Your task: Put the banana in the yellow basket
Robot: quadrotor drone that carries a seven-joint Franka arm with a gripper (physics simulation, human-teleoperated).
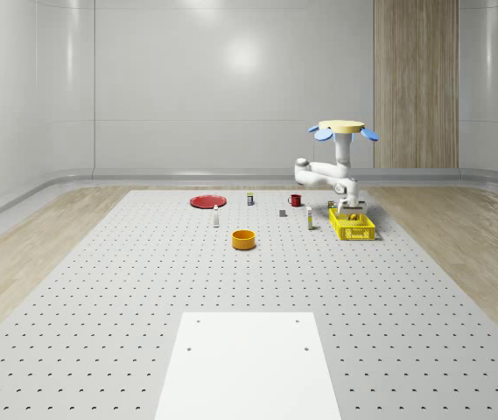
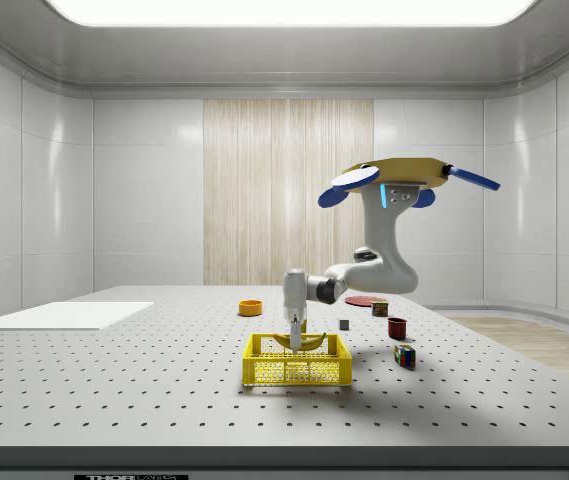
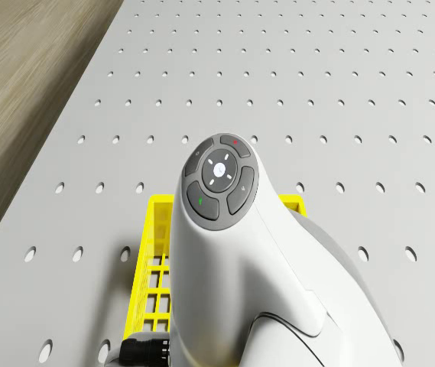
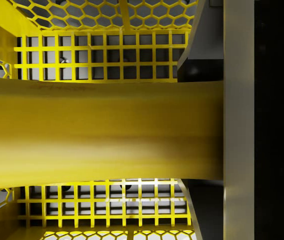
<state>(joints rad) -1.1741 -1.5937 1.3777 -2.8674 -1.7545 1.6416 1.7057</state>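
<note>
The perforated counter (image 1: 143, 289) spreads under everything, with a plain white panel (image 1: 247, 363) set into its near end in the whole-scene view. The drone (image 2: 401, 178) hovers in the air, above and a little behind the end effector, beside the yellow basket (image 2: 297, 372) rather than straight over it. Its white arm (image 2: 379, 265) bends down and forward, so that the end effector (image 2: 293, 334) points down into the basket's open top.

The end effector is closed on the banana (image 4: 97, 132); in the wrist view the fruit lies crosswise against one finger (image 4: 237, 120), with the basket's grid floor just below it. From the side the banana seems to sit at about rim level, though whether it touches the floor is hard to tell.

Well off from the end effector stand a red plate (image 1: 206, 201) and an orange bowl (image 1: 244, 239). Nearer to it are a red mug (image 1: 295, 199), a Rubik's cube (image 2: 404, 355) and a small grey block (image 1: 282, 212).
</note>
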